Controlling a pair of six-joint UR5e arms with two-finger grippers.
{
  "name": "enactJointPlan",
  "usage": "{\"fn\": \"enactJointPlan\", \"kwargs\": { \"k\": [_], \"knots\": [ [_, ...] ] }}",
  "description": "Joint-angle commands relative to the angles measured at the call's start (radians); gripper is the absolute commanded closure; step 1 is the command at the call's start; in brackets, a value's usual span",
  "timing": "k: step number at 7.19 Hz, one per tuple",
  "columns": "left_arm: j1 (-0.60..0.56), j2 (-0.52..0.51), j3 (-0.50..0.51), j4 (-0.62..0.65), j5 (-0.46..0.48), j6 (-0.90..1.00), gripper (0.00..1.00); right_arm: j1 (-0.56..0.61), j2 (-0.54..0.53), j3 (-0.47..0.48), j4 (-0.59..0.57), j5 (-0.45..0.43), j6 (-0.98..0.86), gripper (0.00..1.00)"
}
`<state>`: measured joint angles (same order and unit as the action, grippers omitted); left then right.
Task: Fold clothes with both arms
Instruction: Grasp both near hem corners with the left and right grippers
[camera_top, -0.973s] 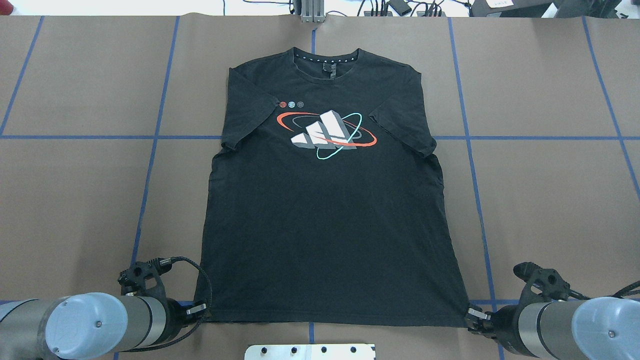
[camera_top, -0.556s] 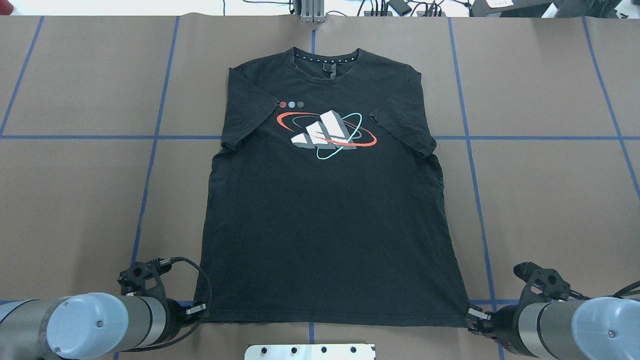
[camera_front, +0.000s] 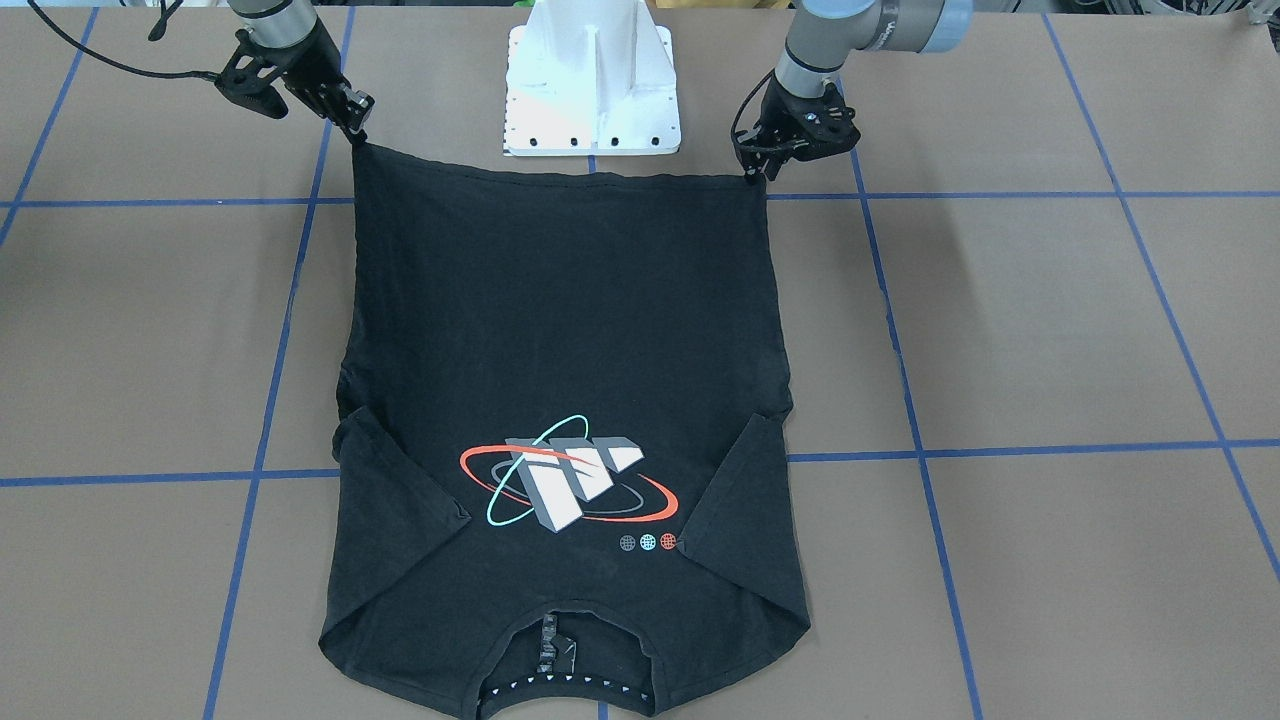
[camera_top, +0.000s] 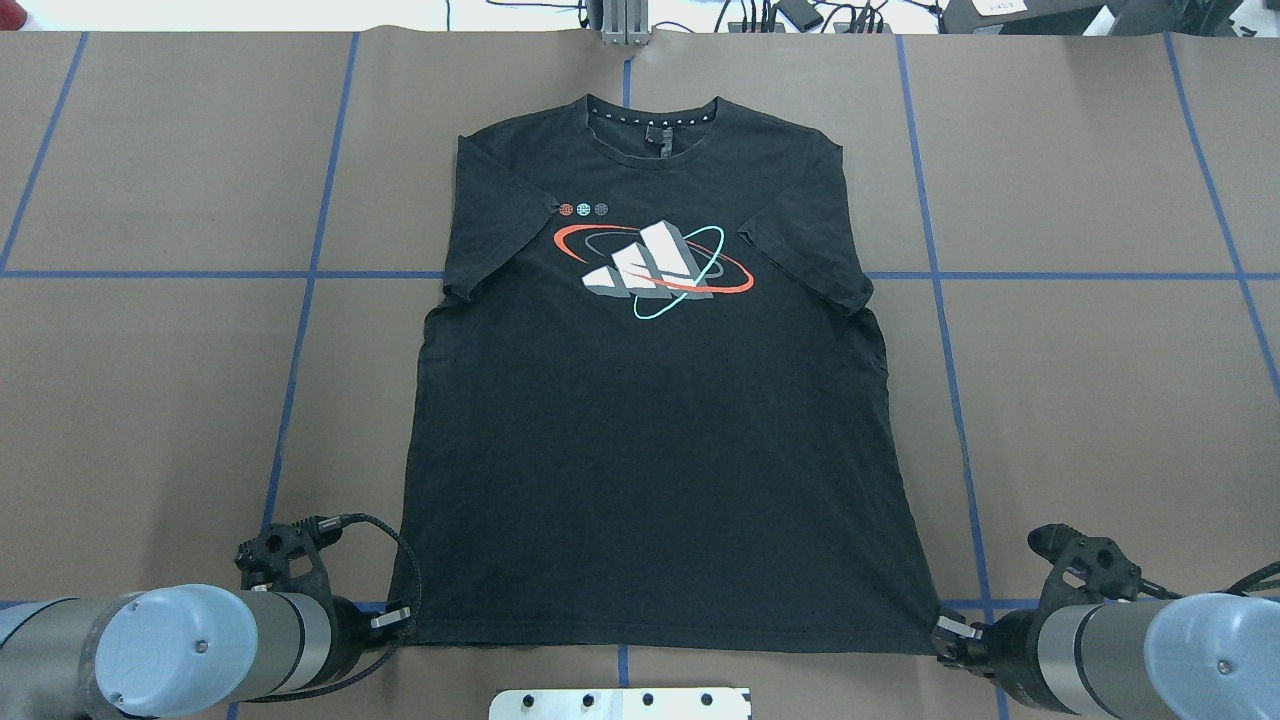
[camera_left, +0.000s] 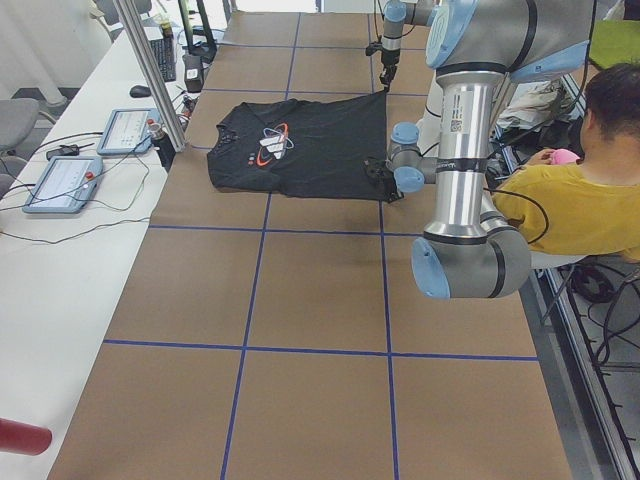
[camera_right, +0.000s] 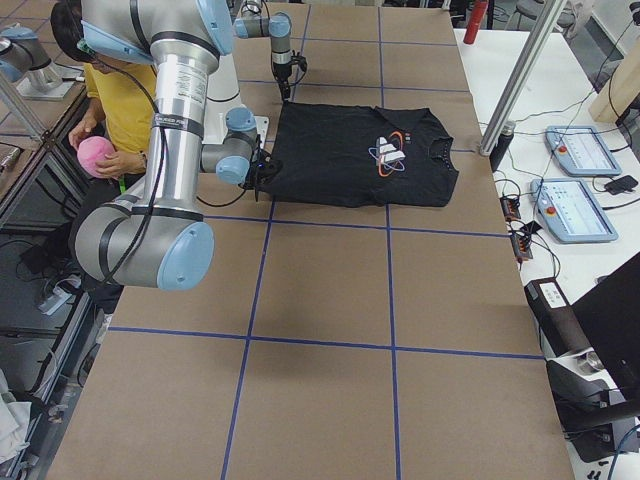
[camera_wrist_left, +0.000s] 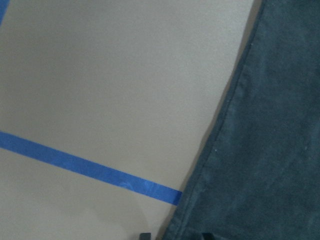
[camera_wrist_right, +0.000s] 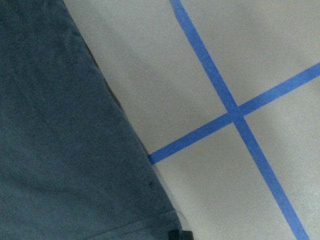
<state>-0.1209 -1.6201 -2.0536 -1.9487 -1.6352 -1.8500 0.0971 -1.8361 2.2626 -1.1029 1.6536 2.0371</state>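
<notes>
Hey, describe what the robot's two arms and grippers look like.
Both the left arm and right arm are grey-and-silver tubes with light-blue joint caps. The left gripper and right gripper are black and silver-tipped, with black cables at the wrists.

T-shirt collar (camera_front: 565, 688) partly beyond bottom edge

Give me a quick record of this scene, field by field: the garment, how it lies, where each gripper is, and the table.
Garment: black T-shirt, orbit-ring graphic facing up
Lay: flat, spread out, sleeves folded in; collar away from the robot, hem near it
Left gripper: at the hem's left corner; grip unclear
Right gripper: at the hem's right corner; grip unclear
Table: brown, blue tape grid
</notes>
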Motion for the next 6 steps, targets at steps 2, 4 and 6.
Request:
{"fn": "enactJointPlan", "kwargs": {
  "k": [2,4,6],
  "knots": [
    [-0.002,0.000,0.000,0.001,0.000,0.000,1.00,0.001,-0.002,0.002,0.000,0.000,0.000,1.00],
    [-0.008,0.000,-0.017,0.001,0.000,0.002,1.00,0.001,0.000,0.002,0.000,0.002,0.000,1.00],
    [-0.017,0.032,-0.101,0.014,-0.003,0.003,1.00,0.004,-0.002,0.008,0.000,0.005,-0.002,1.00]
  ]
}}
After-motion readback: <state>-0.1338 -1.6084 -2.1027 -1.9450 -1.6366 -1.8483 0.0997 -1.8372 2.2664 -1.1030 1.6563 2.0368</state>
